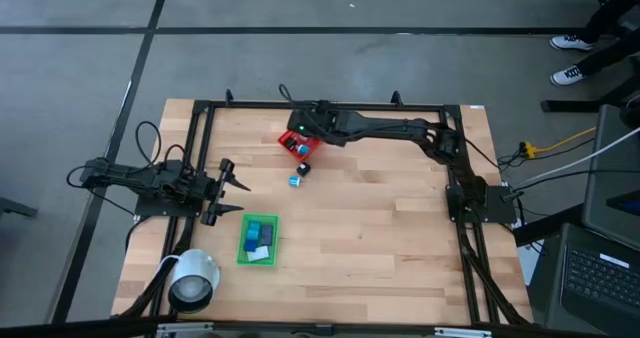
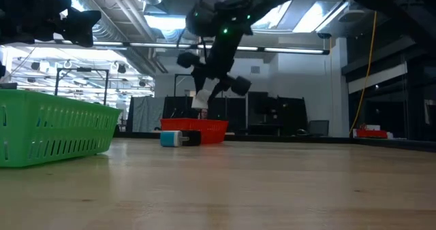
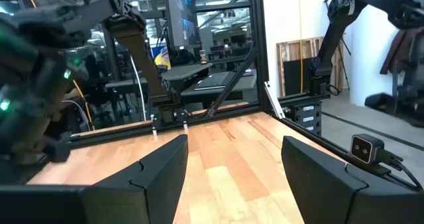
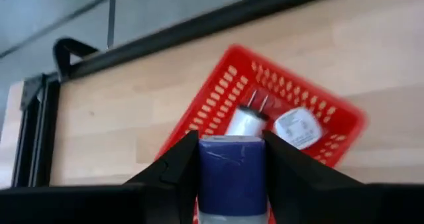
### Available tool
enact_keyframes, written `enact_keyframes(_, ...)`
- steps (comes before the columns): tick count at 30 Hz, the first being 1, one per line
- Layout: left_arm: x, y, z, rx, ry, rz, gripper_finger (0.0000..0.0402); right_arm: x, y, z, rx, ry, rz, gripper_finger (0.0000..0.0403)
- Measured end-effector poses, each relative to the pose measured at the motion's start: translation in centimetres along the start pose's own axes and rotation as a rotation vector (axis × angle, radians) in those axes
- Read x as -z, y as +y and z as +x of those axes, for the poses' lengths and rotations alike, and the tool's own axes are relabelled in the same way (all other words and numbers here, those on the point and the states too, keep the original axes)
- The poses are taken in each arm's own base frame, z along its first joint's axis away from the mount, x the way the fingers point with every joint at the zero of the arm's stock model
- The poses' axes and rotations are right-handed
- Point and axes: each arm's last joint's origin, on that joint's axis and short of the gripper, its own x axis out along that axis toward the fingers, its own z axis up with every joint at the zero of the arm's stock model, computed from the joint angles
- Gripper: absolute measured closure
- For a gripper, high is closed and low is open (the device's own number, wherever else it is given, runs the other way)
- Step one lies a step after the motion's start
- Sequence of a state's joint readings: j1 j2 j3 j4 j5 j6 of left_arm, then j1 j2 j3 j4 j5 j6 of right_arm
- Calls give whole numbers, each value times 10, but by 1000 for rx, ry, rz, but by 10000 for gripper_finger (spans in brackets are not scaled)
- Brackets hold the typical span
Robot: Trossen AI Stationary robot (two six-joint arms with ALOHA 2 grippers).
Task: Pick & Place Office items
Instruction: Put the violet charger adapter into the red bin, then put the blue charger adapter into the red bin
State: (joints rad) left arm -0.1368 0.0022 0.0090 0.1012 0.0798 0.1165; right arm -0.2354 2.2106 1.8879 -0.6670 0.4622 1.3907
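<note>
My right gripper (image 4: 232, 144) hovers over the red mesh basket (image 4: 218, 85), shut on a blue block with a pale end (image 4: 232, 177). In the high view, the right gripper (image 1: 300, 136) covers only the far part of the basket (image 1: 286, 140) near the table's far edge. A white plug-like piece (image 4: 244, 121) and a round white piece (image 4: 298, 128) lie in the basket. A small black piece (image 1: 304, 168) and a blue-and-white piece (image 1: 295, 180) rest on the table in front of the basket. My left gripper (image 1: 242, 197) waits open at the table's left, touching nothing. My right gripper pinches the blue block between its two fingers, one on each side face of the block's blue part (image 4: 207, 168). The fingers come from above, slanting down. The block is lifted clear over the basket, and its pale end (image 2: 199, 99) points down toward the basket.
A green tray (image 1: 243, 248) holding blue pieces sits near the left gripper, toward the near edge. A white and black round object (image 1: 195, 278) stands at the near left corner. Black frame rails (image 1: 330, 105) run along the far and side edges. Bare wood lies to the right.
</note>
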Motion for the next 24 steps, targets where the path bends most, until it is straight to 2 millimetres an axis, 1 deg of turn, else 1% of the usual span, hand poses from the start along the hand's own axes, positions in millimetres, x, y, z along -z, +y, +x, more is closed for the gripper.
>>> enact_keyframes(4,0,0,0,0,0,0,162,10,-4,21,11,54,-16,238)
enact_keyframes(6,0,0,0,0,1,0,162,13,-5,26,12,63,-22,219)
enact_keyframes(13,0,0,0,0,0,0,162,11,-3,26,-6,25,-41,174)
enact_keyframes(17,0,0,0,0,0,0,162,7,4,21,-60,-25,-77,159)
enact_keyframes(19,0,0,0,0,0,0,162,8,15,17,-160,-56,-116,155)
enact_keyframes(21,0,0,0,0,0,-1,162,11,30,10,-309,-61,-191,155)
enact_keyframes(24,0,0,0,0,1,0,162,27,48,-7,-517,-29,-331,158)
